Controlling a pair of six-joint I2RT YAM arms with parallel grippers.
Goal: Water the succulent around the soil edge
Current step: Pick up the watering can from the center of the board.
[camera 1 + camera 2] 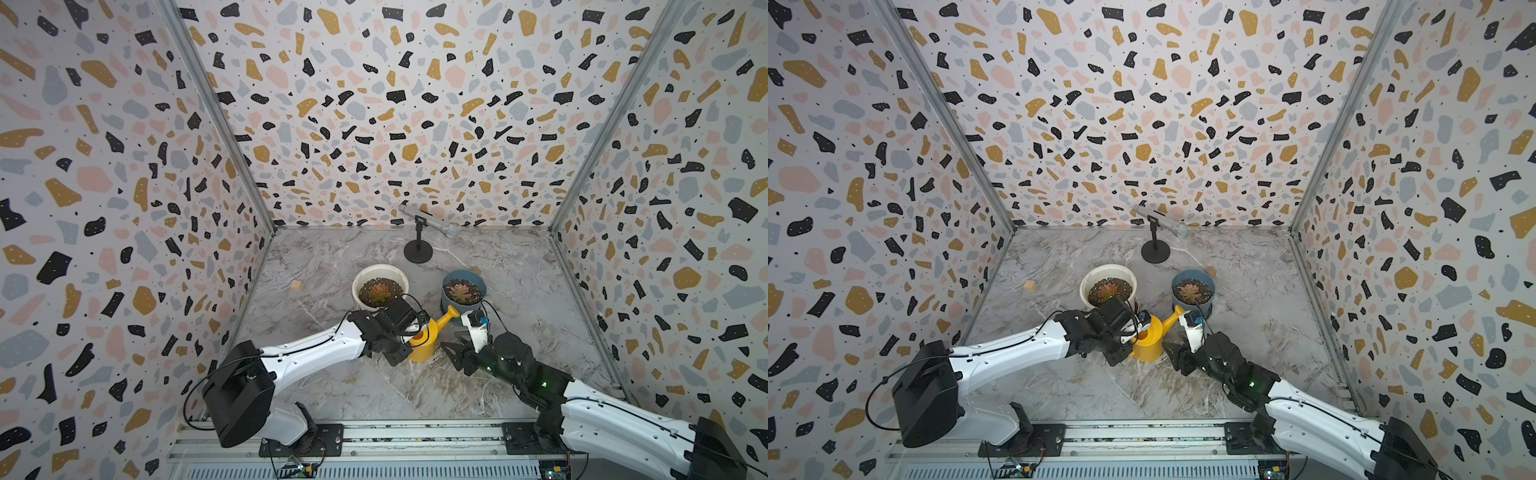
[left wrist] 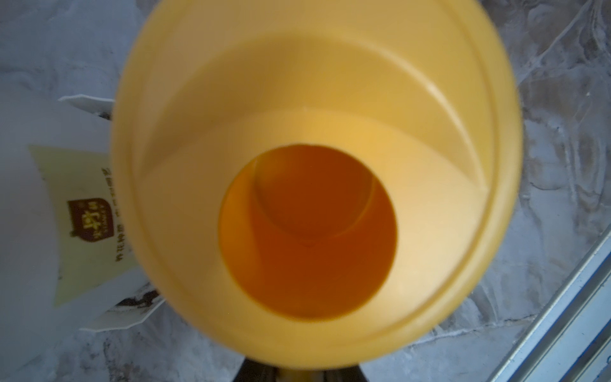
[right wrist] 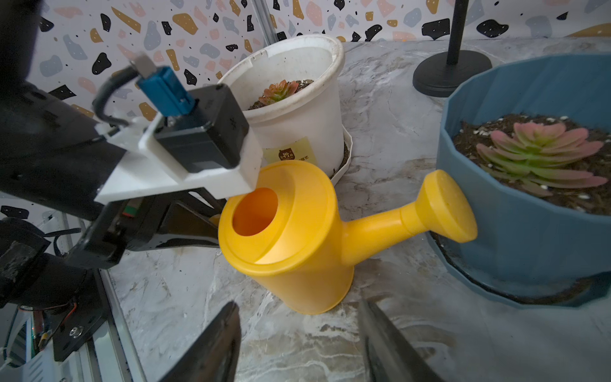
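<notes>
Succulent (image 3: 542, 155) sits in the middle of the blue-grey pot (image 3: 515, 238), on the table (image 1: 374, 386) over on the right arm's side, with the white pot (image 1: 380, 272) well apart on the other side. The rosette faces straight up and the pot's axis is vertical, so there's no real "front" to it.

Handling-wise, I'd guess those fleshy leaves snap easily and the gritty soil is loose, so nothing should touch the plant itself. The pot looks like stiff, light plastic that could slide if bumped.

The thing to take hold of is the yellow can (image 3: 291, 248). It's smooth, rigid plastic and probably light; I can't tell if there's water in it. It stands upright between the two pots, its long axis running from handle (image 3: 215, 219) to spout (image 3: 377, 228). The spout angles up toward the blue-grey pot and ends right by its wall, below the rim; can't tell if it's touching.

Left end effector (image 3: 205, 228) is closing on the handle side of the can. Right end effector (image 3: 299, 334) is empty with its jaws apart, hovering low near the can.

The pour needs to land on the soil edge (image 3: 476, 132), not the leaves.
</notes>
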